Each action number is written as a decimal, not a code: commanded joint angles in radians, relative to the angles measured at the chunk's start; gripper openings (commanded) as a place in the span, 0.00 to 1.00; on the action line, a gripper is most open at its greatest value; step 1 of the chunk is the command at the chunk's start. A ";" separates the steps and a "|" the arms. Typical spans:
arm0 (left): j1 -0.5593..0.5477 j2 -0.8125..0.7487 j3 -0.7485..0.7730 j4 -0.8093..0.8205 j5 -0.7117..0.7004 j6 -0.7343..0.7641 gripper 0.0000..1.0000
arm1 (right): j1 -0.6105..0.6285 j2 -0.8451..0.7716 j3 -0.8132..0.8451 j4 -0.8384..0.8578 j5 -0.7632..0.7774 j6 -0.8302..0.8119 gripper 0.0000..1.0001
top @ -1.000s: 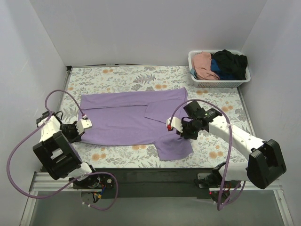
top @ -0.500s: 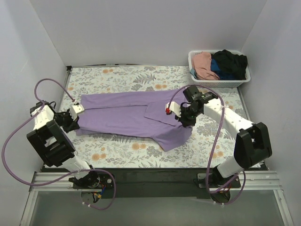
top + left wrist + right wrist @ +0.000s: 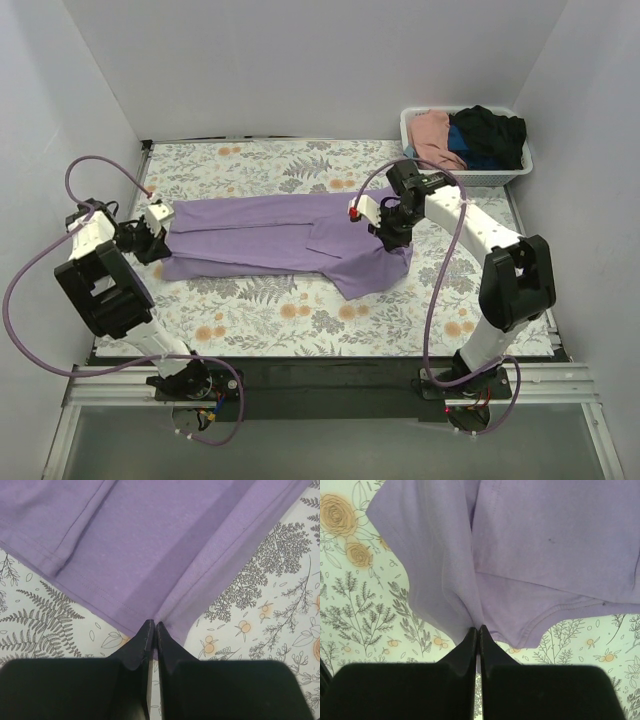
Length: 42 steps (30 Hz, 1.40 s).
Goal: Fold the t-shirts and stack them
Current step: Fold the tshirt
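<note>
The lavender-purple t-shirt [image 3: 270, 240] lies across the floral table, partly folded lengthwise, with a flap hanging at its right end. My left gripper [image 3: 150, 243] is shut on the shirt's left edge; the left wrist view shows the cloth [image 3: 165, 555] pinched between the closed fingertips [image 3: 146, 635]. My right gripper [image 3: 390, 235] is shut on the shirt's right edge, lifted off the table; the right wrist view shows the cloth [image 3: 520, 540] draping from the closed fingertips [image 3: 470, 637]. Pink [image 3: 435, 137], blue [image 3: 470, 158] and black [image 3: 490, 130] shirts lie heaped in the basket.
A white slatted basket [image 3: 460, 177] stands at the back right corner. White walls enclose the table on the left, back and right. The floral tablecloth [image 3: 300, 315] shows in front of the shirt.
Both grippers have carried the shirt's near edge toward the back, folding it over. The shirt is now a narrower band further from the front edge.
</note>
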 commanded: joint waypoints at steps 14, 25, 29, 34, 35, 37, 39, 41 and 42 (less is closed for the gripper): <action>-0.032 0.097 0.115 0.105 0.048 -0.112 0.00 | -0.071 0.168 0.232 -0.098 -0.048 -0.085 0.01; -0.051 0.120 0.107 0.153 0.040 -0.147 0.00 | -0.083 0.269 0.330 -0.112 -0.036 -0.105 0.01; -0.056 0.127 0.110 0.164 0.039 -0.153 0.00 | -0.091 0.294 0.351 -0.116 -0.028 -0.112 0.01; -0.058 0.139 0.116 0.176 0.036 -0.158 0.00 | -0.097 0.305 0.365 -0.119 -0.026 -0.125 0.01; -0.059 0.142 0.119 0.179 0.034 -0.161 0.00 | -0.097 0.311 0.365 -0.119 -0.026 -0.125 0.01; -0.061 0.153 0.122 0.184 0.031 -0.165 0.00 | -0.099 0.317 0.367 -0.119 -0.023 -0.126 0.01; -0.065 0.160 0.125 0.187 0.026 -0.170 0.00 | -0.099 0.328 0.373 -0.119 -0.020 -0.126 0.01; -0.065 0.170 0.131 0.194 0.022 -0.175 0.00 | -0.102 0.338 0.381 -0.119 -0.019 -0.129 0.01; -0.067 0.174 0.133 0.194 0.020 -0.176 0.00 | -0.103 0.342 0.385 -0.119 -0.016 -0.129 0.01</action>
